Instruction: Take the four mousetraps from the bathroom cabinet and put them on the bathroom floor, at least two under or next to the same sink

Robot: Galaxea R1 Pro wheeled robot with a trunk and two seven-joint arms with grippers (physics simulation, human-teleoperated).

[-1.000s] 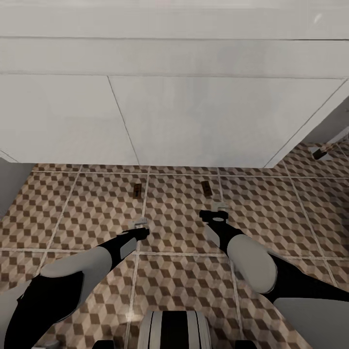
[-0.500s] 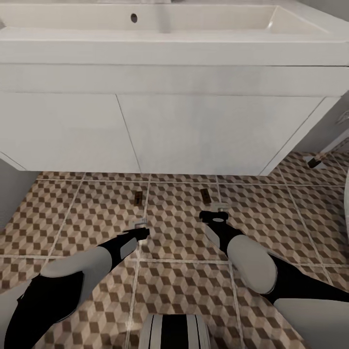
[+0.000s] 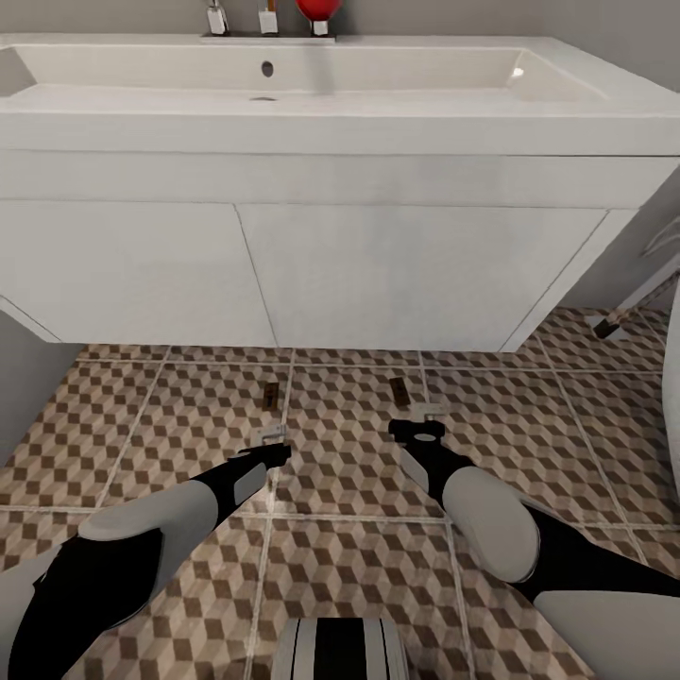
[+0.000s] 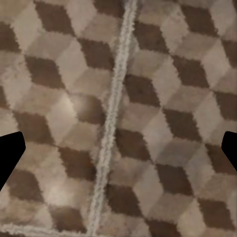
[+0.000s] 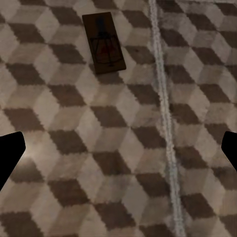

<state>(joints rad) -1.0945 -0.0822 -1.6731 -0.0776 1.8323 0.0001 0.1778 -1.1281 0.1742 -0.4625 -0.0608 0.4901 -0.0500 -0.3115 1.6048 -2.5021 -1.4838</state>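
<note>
chrome tap (image 3: 267,16) cut off at twelve o'clock, red object (image 3: 314,9) beside it cropped, mousetraps (image 3: 270,395) too small for detail

white sink (image 3: 283,113), brown-beige cube-patterned floor (image 3: 529,416), brown mousetraps (image 5: 103,42), red object (image 3: 313,9)

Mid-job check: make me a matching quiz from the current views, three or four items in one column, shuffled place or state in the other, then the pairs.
Items:
1. left mousetrap
2. right mousetrap
3. sink
4. left gripper

Places or states:
A. open, empty, above the bathroom floor
B. on a tile just ahead of the right gripper
C. white, hung above the floor
D. on a tile beside a grout line, ahead of the left gripper

Pairs: 1-D, 2-B, 3-C, 4-A
</note>
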